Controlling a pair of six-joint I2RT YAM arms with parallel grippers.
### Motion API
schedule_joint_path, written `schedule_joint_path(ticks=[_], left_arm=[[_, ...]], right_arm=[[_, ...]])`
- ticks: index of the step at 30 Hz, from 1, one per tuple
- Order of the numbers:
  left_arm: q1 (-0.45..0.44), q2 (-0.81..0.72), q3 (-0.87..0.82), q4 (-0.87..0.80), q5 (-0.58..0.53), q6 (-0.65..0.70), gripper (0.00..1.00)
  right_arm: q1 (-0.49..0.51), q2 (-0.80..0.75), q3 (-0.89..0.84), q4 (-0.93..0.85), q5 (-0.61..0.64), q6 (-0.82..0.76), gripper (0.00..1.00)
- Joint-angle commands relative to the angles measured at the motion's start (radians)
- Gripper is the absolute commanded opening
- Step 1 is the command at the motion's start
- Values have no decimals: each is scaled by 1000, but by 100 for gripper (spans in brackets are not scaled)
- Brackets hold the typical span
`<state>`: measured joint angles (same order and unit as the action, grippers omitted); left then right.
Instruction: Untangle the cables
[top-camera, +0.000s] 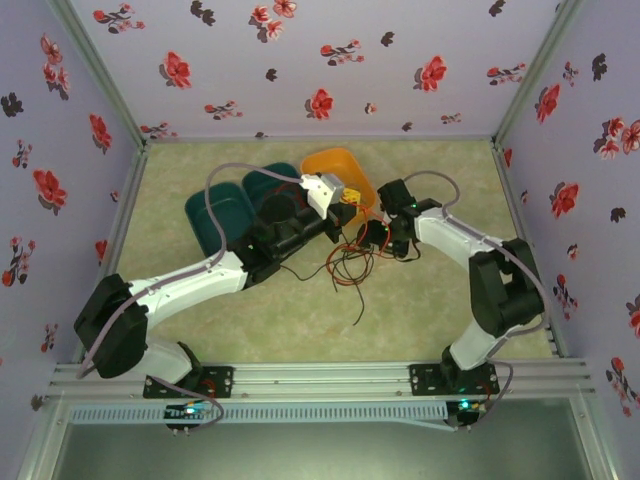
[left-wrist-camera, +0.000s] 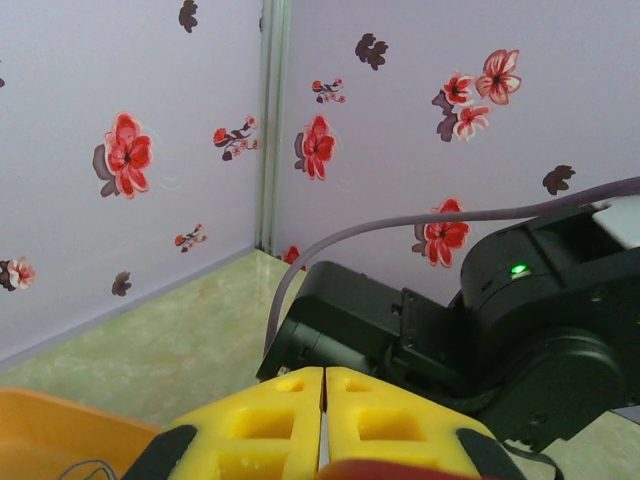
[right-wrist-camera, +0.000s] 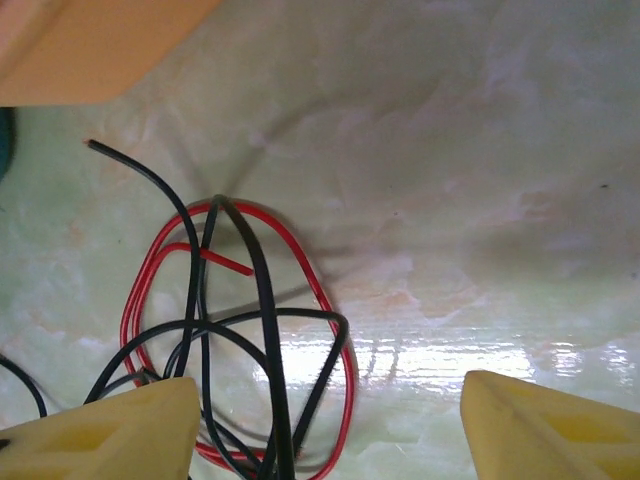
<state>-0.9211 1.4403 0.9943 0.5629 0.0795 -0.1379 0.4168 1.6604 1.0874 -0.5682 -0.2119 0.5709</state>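
The cables (top-camera: 345, 265) lie as a red and black tangle on the table between my two arms. One black strand (top-camera: 358, 312) trails toward the near edge. My left gripper (top-camera: 347, 208) is raised by the orange tray, its yellow fingers (left-wrist-camera: 270, 425) pressed together. A red strand (left-wrist-camera: 400, 470) blurs across their base, and red strands hang from that gripper down to the tangle. My right gripper (top-camera: 375, 236) hovers just right of the tangle. It stands wide open (right-wrist-camera: 325, 430) over a red loop (right-wrist-camera: 322, 295) crossed by black cables (right-wrist-camera: 262, 300), with nothing between its fingers.
An orange tray (top-camera: 335, 163) (right-wrist-camera: 90, 40) (left-wrist-camera: 45, 425) stands behind the tangle, with two dark teal trays (top-camera: 215, 215) to its left. The right arm's black wrist (left-wrist-camera: 450, 330) is close in front of the left gripper. Flowered walls enclose the table.
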Motion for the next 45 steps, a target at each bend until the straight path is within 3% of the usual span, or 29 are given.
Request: schedule_joint_path(ticks=[1, 8, 16, 31, 45], left_arm=[[-4, -29, 4, 8, 4, 31, 8], [-4, -101, -16, -58, -64, 97, 8], [-4, -197, -42, -132, -149, 177, 9], [-4, -370, -37, -264, -295, 326, 0], [-4, -467, -25, -322, -363, 394, 0]], right_arm=[[-6, 20, -6, 24, -21, -10, 65], [-17, 32, -66, 39, 33, -14, 46], [-50, 67, -110, 50, 45, -14, 39], [-107, 45, -168, 41, 85, -22, 30], [-128, -4, -190, 1, 169, -31, 25]])
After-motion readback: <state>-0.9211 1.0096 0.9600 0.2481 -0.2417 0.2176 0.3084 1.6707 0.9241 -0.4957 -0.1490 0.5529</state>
